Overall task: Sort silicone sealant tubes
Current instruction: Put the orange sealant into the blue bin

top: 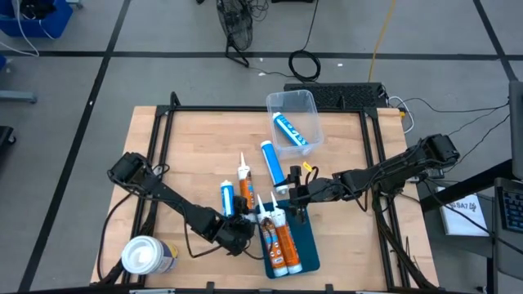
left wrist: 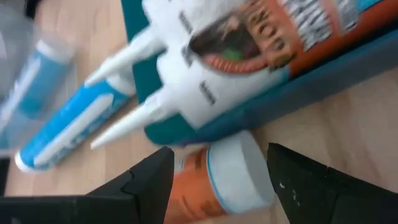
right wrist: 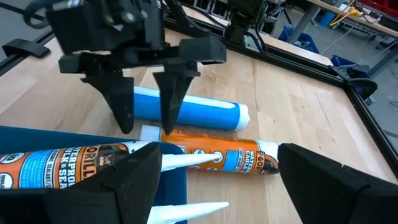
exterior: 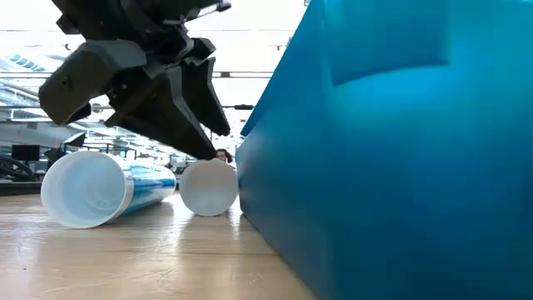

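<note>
- Orange sealant tube, loose [right wrist: 211, 152]: lies flat on the wooden table top [top: 196, 139], just beside the teal tray [top: 306, 245]. Slim cylinder, glossy orange printed label, flat white base, tapering white nozzle. It appears to be next in line for the tray.
- Left gripper [left wrist: 221, 177]: reaches down at the loose orange tube's base end, one dark finger [left wrist: 152, 183] on each side. The tube lies below the moderate gap, so I judge it not yet gripped or lifted. Taking the base end leaves the nozzle free.
- Orange tubes, two [top: 279, 238]: side by side in the teal tray, nozzles pointing the same way. Sorted by colour, it seems.
- Blue-and-white tube [top: 227, 198]: on the table just beside the loose orange one. Same cartridge form.
- Blue-and-white tube, second [top: 271, 163]: on the table between the tray and the clear bin.
- Blue-and-white tube, third [top: 288, 131]: lies inside the clear plastic bin [top: 312, 104], apparently the place for blue.
- Right gripper [top: 298, 202]: hangs above the table by the tray's far end, fingers wide and empty. It looks to be waiting.
- Teal tray: shallow, smooth, matte walls.
- Clear bin: rectangular, see-through, rounded corners.
- White-topped canister [top: 147, 255]: fat, upright at the table's near left corner, well apart.
</note>
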Controlling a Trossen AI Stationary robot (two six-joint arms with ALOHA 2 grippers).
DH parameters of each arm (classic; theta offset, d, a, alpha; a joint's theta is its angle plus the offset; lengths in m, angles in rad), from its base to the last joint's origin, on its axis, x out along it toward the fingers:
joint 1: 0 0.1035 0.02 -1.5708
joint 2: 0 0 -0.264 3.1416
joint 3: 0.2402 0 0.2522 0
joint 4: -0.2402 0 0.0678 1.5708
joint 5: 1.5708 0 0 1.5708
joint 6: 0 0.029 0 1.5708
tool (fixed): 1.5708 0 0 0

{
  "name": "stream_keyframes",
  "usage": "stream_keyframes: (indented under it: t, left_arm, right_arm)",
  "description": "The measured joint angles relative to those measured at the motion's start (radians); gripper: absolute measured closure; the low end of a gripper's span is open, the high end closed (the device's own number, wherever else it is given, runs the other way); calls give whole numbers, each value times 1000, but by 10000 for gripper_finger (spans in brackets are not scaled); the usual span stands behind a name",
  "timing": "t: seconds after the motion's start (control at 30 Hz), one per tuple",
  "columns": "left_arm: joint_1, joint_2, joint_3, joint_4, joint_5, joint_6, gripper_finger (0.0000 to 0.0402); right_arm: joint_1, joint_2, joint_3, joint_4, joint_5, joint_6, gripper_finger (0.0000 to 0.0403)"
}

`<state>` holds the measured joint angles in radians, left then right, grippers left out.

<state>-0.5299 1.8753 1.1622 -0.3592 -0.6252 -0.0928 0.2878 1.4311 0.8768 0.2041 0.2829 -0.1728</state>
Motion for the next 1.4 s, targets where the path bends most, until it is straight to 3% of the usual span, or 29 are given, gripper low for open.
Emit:
stream_keyframes:
  t: [0.37,0.73,0.97,1.4]
  left_arm:
    - [46,5,0,-116,32,-178,147]
    - [76,4,2,-505,33,-538,147]
    - [116,6,0,-702,30,-683,147]
    - [168,-89,0,-825,35,-717,147]
  right_arm:
    - [0,0,0,1,0,3,106]
    - [0,0,0,1,0,6,106]
    - [0,0,0,1,0,1,106]
    - [0,0,0,-17,5,-4,106]
